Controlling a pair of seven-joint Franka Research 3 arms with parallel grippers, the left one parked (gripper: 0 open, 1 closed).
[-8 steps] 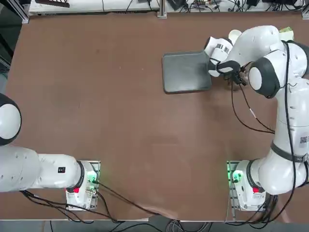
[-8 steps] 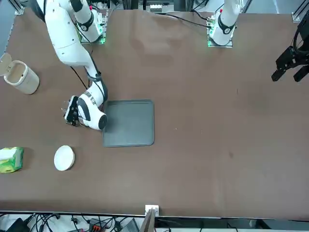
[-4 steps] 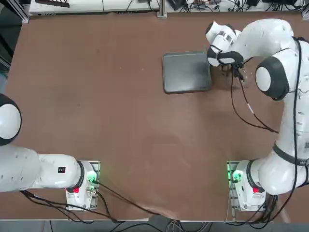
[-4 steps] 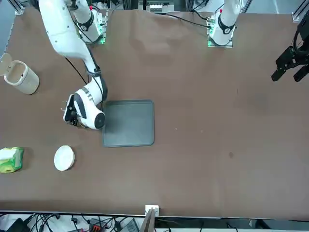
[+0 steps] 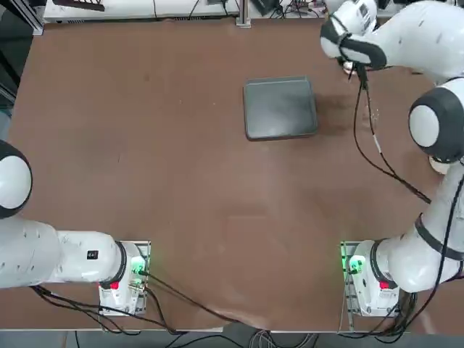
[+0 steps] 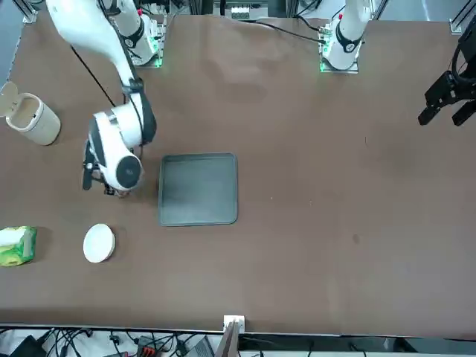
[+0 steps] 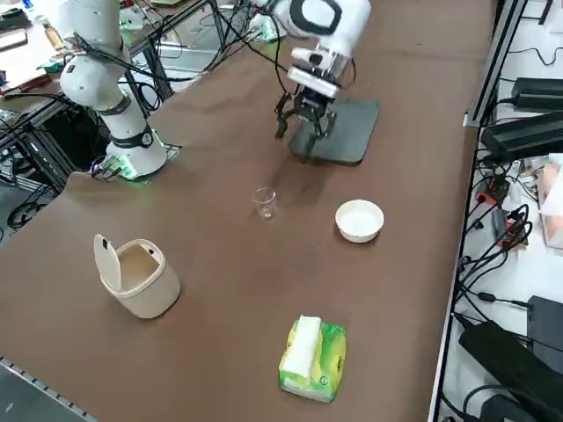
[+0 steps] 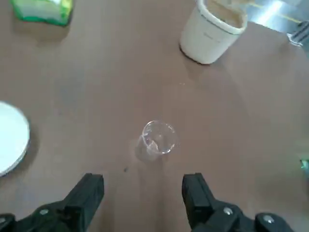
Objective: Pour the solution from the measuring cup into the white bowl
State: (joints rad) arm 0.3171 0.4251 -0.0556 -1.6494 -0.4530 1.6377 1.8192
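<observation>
The measuring cup [image 7: 263, 202], tiny clear glass, stands upright on the brown table by itself. The white bowl [image 7: 359, 220] sits a short way beside it. My right gripper [image 7: 303, 123] hangs in the air by the grey tray's [image 7: 352, 132] edge, well apart from the cup. In the wrist view the gripper [image 8: 141, 193] is open with nothing between its black fingers [image 8: 87, 193]. The cup [image 8: 157, 137] lies just beyond the fingertips there, and the bowl's rim [image 8: 9, 137] shows at the edge. In the front view the bowl [image 6: 98, 243] is below the gripper [image 6: 97, 184].
An off-white cylinder with a handle and flipped lid [image 7: 136, 277] stands nearer the table's right end. A green-and-white pack [image 7: 312, 356] lies past the bowl. The table edge with cables and power strips runs close behind the bowl.
The right arm has lifted and swung its hand away from the tray's edge, so the wrist is higher. The gripper stays open. Bowl, tray and cylinder have not moved.
</observation>
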